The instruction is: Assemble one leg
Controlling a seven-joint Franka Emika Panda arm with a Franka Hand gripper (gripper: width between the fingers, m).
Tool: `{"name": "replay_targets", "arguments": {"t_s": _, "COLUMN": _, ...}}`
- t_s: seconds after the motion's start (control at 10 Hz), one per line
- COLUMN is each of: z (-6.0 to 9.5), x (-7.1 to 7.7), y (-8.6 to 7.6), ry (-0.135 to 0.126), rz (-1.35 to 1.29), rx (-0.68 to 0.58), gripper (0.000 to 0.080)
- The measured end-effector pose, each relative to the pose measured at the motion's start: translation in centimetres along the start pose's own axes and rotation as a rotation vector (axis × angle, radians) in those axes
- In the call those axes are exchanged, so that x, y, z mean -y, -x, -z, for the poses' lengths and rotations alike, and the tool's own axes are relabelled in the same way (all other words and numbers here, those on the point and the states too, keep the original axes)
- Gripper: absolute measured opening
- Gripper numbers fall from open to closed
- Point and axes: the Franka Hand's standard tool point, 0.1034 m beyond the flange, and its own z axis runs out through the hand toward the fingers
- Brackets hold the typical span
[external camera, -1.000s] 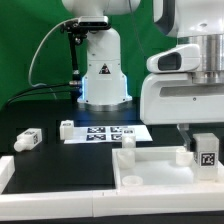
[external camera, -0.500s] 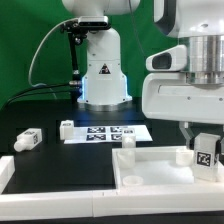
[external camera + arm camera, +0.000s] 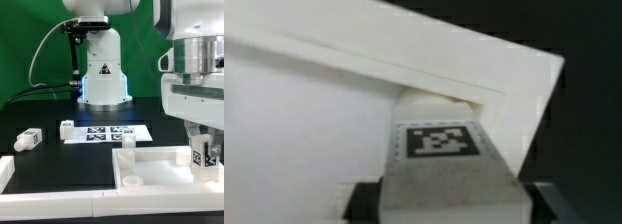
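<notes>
My gripper [image 3: 207,150] is at the exterior view's right, shut on a white leg [image 3: 208,153] with a black-and-white tag, held at the near right corner of the large white tray-like part [image 3: 150,178]. In the wrist view the leg [image 3: 441,160] fills the space between my dark fingers [image 3: 541,203], its end at the tray's rim corner [image 3: 491,85]. One leg [image 3: 126,143] lies at the tray's far rim. Two more legs lie on the black table: one [image 3: 27,140] at the left, one [image 3: 67,129] by the marker board.
The marker board [image 3: 108,132] lies flat on the black table behind the tray. The robot base [image 3: 103,75] stands at the back centre, with a green backdrop behind it. A white raised border [image 3: 5,168] runs along the table's left front.
My gripper has turned with the leg at the tray's near right corner. The other legs and the tray have not moved.
</notes>
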Motion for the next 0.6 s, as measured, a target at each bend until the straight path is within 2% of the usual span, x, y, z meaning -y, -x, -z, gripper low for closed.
{"name": "replay_targets", "arguments": {"t_s": 0.1, "z": -0.01, "x": -0.04, "y": 0.07, "ry": -0.006, "rz": -0.093, "rx": 0.02, "gripper": 0.0287}}
{"name": "replay_targets", "arguments": {"t_s": 0.3, "z": -0.05, "x": -0.07, "y": 0.15, "ry": -0.005, "rz": -0.068, "rx": 0.022, "gripper": 0.0287}}
{"name": "replay_targets", "arguments": {"t_s": 0.4, "z": -0.02, "x": -0.06, "y": 0.26, "ry": -0.002, "rz": -0.016, "rx": 0.019, "gripper": 0.0467}}
{"name": "replay_targets", "arguments": {"t_s": 0.5, "z": 0.12, "x": 0.06, "y": 0.58, "ry": 0.006, "rz": 0.114, "rx": 0.018, "gripper": 0.0585}}
{"name": "replay_targets", "arguments": {"t_s": 0.6, "z": 0.26, "x": 0.26, "y": 0.83, "ry": 0.003, "rz": 0.333, "rx": 0.011, "gripper": 0.0585}}
